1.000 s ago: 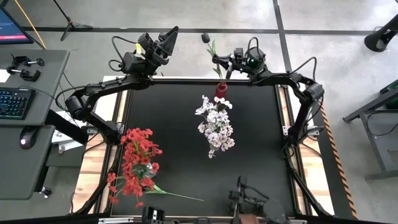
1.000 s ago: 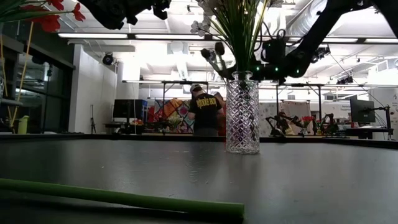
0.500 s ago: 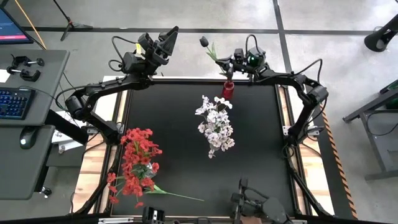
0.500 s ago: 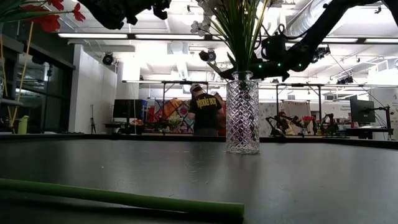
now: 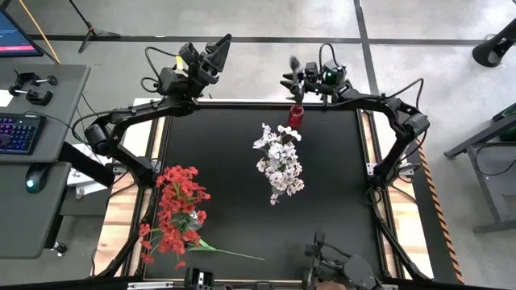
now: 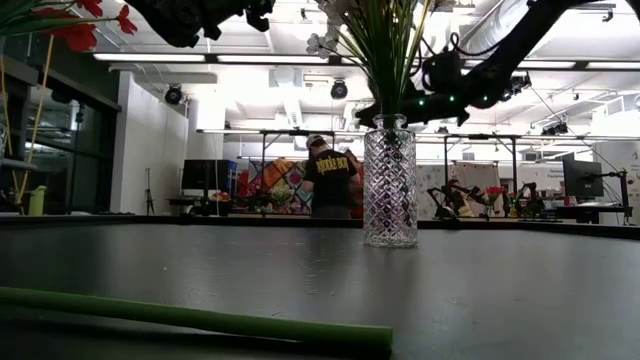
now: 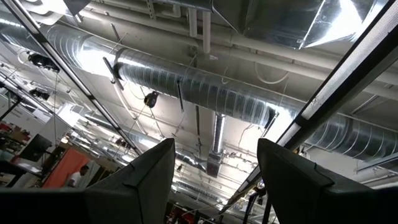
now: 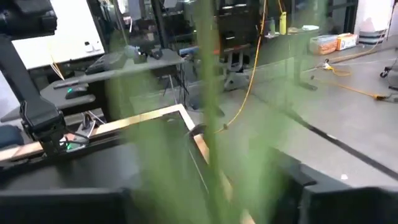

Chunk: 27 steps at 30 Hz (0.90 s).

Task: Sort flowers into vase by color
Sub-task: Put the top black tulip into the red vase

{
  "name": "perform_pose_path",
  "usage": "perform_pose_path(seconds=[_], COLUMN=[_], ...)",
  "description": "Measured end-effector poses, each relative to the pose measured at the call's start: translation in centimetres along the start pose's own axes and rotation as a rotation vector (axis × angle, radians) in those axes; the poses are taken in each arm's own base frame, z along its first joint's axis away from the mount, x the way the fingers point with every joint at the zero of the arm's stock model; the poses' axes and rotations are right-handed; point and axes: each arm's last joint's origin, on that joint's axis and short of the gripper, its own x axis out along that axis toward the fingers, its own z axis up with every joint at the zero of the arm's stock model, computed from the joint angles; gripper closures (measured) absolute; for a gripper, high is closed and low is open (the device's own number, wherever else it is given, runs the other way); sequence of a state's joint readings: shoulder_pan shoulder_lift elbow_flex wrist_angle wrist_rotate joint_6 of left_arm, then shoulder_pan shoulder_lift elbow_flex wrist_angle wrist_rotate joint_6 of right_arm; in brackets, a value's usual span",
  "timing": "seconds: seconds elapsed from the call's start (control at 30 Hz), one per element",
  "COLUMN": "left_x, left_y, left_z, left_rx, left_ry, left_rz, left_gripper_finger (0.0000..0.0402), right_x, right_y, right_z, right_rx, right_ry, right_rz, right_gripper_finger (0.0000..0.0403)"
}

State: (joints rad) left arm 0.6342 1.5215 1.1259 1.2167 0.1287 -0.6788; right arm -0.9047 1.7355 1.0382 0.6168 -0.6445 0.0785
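"What is sitting on the black table point(image 5: 234, 161)?"

"White flowers point(image 5: 279, 163) are standing in a glass vase point(image 6: 390, 182) near the middle. Red flowers point(image 5: 176, 208) are standing by the left edge. One long green stem point(image 6: 200, 318) is lying flat at the front."

"Where is the right gripper point(image 5: 300, 80)?"

"It is hanging over the back edge of the table, by a small red thing point(image 5: 295, 118). A dark flower point(image 5: 295, 64) is sticking out beside it, and a blurry green stem point(image 8: 208, 93) is crossing right in front of its camera."

"Is it holding that flower?"

"I cannot tell. Its fingers are hidden behind the blur."

"And the left gripper point(image 5: 219, 50)?"

"It is waiting up at the back left, pointing at the ceiling. Its two fingers point(image 7: 142, 183) are standing wide apart with nothing between them."

"Is anyone in the room?"

"A person point(image 6: 330, 182) in a dark shirt is standing far behind the table."
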Motion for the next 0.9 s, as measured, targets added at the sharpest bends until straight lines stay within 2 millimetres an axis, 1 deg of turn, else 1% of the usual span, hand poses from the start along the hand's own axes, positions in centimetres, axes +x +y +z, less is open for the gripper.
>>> perform_pose_path(seconds=[0.07, 0.13, 0.37, 0.53, 0.73, 0.9], left_x=[0.0, 0.0, 0.0, 0.0, -0.1, -0.1], left_y=[0.0, 0.0, 0.0, 0.1, 0.2, 0.2], left_z=[0.0, 0.0, 0.0, 0.1, 0.1, 0.0], left_rx=[0.0, 0.0, -0.008, -0.059, -0.076, -0.07], left_ry=[0.0, 0.0, 0.004, 0.028, 0.049, 0.072], left_rz=[0.0, 0.0, -0.004, -0.031, -0.053, -0.062], left_gripper_finger=[0.0185, 0.0185, 0.0185, 0.0185, 0.0185, 0.0185], right_x=[-0.4, -0.8, -2.7, -4.6, -6.8, -8.0], right_y=[0.2, 0.4, 1.2, 1.3, 1.2, 1.5], right_z=[0.5, 0.8, 2.7, 4.0, 5.7, 7.1], right_rx=[-0.016, -0.026, -0.091, -0.095, -0.101, -0.082], right_ry=[0.014, 0.037, 0.077, 0.097, 0.072, 0.013], right_rz=[-0.007, -0.028, -0.106, -0.142, -0.187, -0.208], right_gripper_finger=[0.0229, 0.0222, 0.0219, 0.0219, 0.0219, 0.0219])
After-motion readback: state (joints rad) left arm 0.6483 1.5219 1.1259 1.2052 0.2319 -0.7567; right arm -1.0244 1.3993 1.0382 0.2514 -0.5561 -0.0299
